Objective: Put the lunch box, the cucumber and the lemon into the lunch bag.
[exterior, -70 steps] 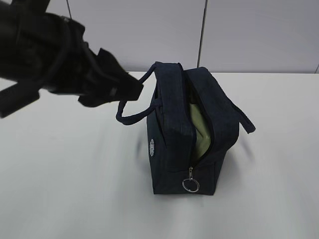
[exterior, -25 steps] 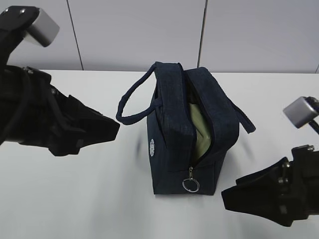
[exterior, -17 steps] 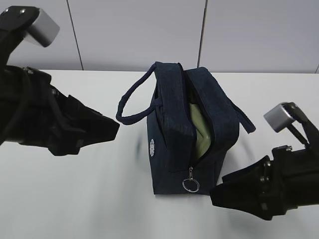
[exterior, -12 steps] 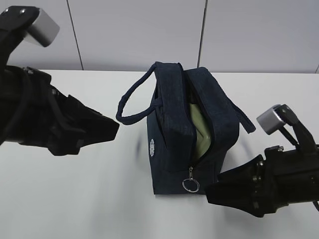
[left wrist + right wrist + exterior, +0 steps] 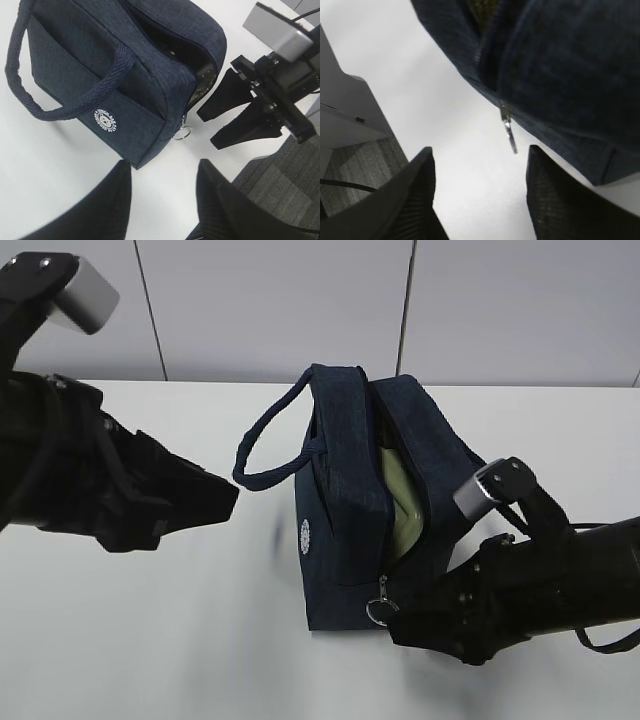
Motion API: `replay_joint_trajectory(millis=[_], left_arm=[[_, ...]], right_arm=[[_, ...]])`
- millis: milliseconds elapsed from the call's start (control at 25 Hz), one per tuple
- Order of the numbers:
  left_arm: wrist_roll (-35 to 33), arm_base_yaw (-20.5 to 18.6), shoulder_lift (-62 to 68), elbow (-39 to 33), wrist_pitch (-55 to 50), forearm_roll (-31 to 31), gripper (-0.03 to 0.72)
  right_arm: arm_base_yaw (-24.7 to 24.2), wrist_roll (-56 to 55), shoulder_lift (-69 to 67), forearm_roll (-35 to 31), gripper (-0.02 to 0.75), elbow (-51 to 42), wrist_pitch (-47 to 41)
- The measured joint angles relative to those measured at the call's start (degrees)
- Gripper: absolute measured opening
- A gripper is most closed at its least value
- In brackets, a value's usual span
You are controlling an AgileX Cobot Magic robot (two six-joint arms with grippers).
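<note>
The navy lunch bag [image 5: 340, 500] stands upright in the middle of the white table, its top zipper open. Inside it shows the sage-green lid of the lunch box [image 5: 400, 505]. The cucumber and the lemon are out of view. My right gripper [image 5: 396, 625] is low at the bag's front right corner, open and empty, its tips beside the silver ring pull [image 5: 380, 611]. In the right wrist view the ring pull [image 5: 509, 132] hangs just ahead of the open right gripper [image 5: 481, 152]. My left gripper [image 5: 228, 498] hovers left of the bag, open and empty, as the left wrist view [image 5: 162, 167] shows.
One loop handle [image 5: 262, 455] sticks out toward the left gripper; the other droops on the right side. The table's front edge and grey floor [image 5: 280, 175] lie close behind the right arm. A grey panelled wall [image 5: 270, 310] backs the table.
The right arm has come in from the lower right and slid left up to the bag's ring pull. The left arm dropped back to the left earlier and has stayed still since.
</note>
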State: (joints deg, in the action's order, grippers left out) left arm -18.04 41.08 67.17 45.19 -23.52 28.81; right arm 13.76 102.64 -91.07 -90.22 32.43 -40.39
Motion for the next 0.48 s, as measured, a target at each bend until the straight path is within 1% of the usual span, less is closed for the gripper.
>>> replay_joint_trajectory(millis=[160,480], left_arm=[[0.0,0.0,0.0,0.0,0.0,0.0,0.293],[0.0,0.0,0.0,0.0,0.3,0.0,0.293]], right_arm=[[0.2,0.5,-2.3,-0.1,0.433,0.4,2.8],[0.5,0.7,-5.5,-1.8,0.433,2.9,3.1]])
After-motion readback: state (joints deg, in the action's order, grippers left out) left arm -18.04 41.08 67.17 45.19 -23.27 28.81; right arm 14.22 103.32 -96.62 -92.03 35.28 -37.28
